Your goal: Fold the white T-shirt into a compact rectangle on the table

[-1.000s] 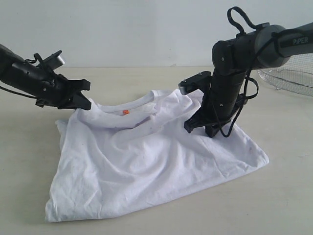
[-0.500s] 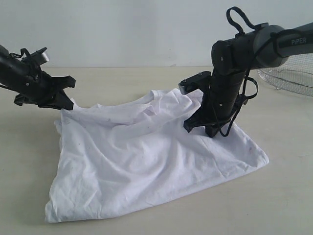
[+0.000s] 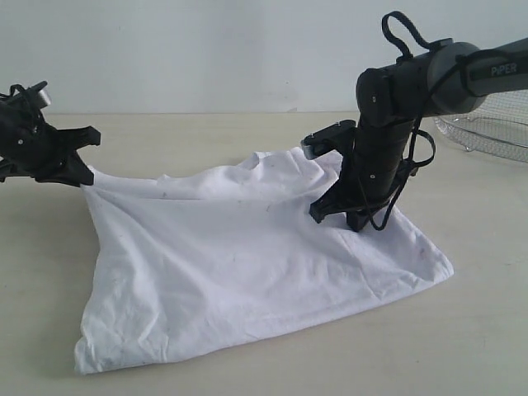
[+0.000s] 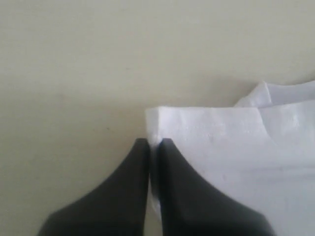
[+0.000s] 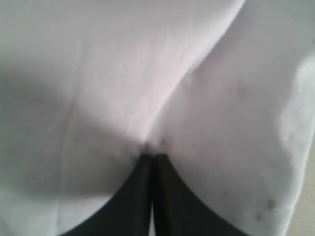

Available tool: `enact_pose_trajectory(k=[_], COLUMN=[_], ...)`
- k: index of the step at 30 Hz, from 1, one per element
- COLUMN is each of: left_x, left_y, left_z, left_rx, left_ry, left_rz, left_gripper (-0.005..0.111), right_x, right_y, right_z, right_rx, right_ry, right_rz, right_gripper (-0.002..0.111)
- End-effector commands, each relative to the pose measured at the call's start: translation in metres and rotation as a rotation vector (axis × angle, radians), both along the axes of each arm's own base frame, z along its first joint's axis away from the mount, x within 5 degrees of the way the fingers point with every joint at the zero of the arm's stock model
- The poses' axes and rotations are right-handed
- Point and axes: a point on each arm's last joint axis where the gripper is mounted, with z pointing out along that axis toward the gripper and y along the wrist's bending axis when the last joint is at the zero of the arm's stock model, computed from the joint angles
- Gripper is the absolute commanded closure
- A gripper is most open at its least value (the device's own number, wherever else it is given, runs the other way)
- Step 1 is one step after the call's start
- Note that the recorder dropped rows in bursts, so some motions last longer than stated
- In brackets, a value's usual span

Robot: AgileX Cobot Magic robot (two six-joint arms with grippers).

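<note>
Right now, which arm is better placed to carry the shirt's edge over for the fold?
Left, probably: the left pincer is shut on a lifted corner of the white T-shirt; the right pincer grips cloth low down.

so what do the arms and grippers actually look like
Both arms are matte black to dark grey with rounded links. The right arm carries white "PiPER" lettering and loose black cable loops, and a small grey camera block sits at its wrist. The left gripper and right gripper have flat black fingers tapering to narrow tips.
</note>
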Motion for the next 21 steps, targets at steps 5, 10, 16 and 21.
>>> enact_pose_trajectory(k=[5, 10, 16, 21], left_x=[-0.004, -0.005, -0.002, -0.011], left_y=[0.007, 0.006, 0.016, 0.029], left_z=[0.005, 0.004, 0.005, 0.02], left_rx=[0.002, -0.005, 0.002, -0.038], left_ry=[0.026, 0.036, 0.015, 0.046], left_rz=[-0.017, -0.027, 0.043, 0.074], left_gripper=[0.102, 0.078, 0.03, 0.068], right_x=[-0.002, -0.002, -0.002, -0.003], right_y=[-0.004, -0.004, -0.004, -0.004], right_z=[-0.025, -0.025, -0.025, -0.025], right_rx=[-0.025, -0.025, -0.026, -0.028], right_ry=[0.044, 0.046, 0.049, 0.051], right_rz=[0.005, 0.005, 0.008, 0.013], right_gripper=[0.109, 0.109, 0.109, 0.109])
